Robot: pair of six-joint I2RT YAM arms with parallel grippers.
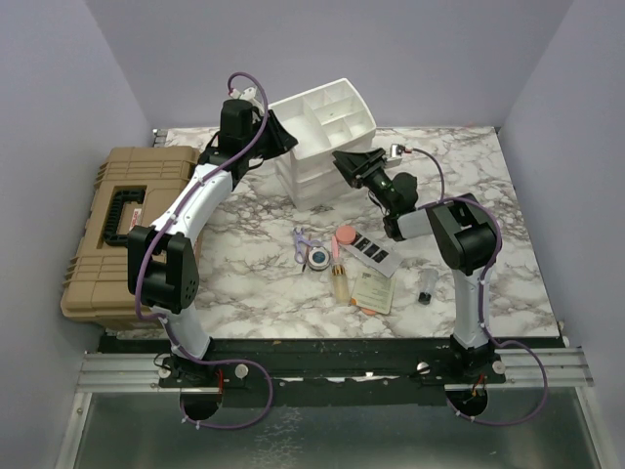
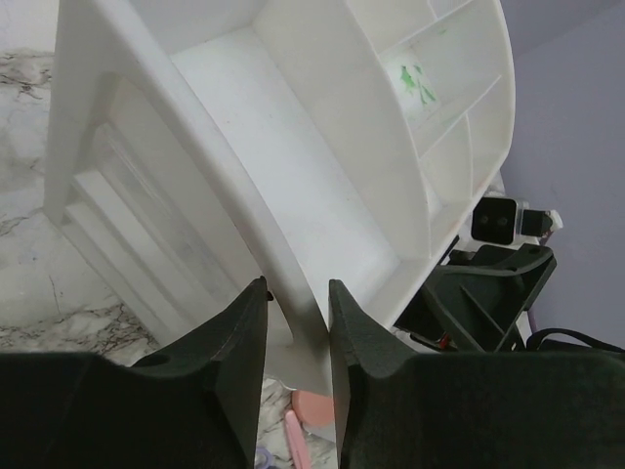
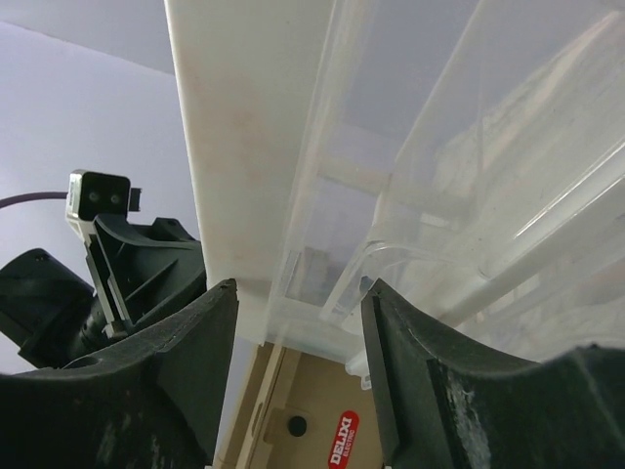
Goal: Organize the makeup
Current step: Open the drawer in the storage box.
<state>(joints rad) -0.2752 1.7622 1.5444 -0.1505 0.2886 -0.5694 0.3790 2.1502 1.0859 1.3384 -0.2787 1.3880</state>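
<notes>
We log L jaws nipped shut on a wall of the white organizer by the tabletop far edge, R jaws wide apart astride its front w/o evident grip, and the makeup loose mid-tabletop, nearward of both, R arm closer.

You've got two matching arms: left arm and right arm both have white link shells with chunky black joint housings. Purple cables run along each and loop at the bases. Left gripper and right gripper have matte black, grainy-textured fingers with broad flat inner faces, and each wrist carries a small black camera box with dark lenses on a white bracket.
</notes>
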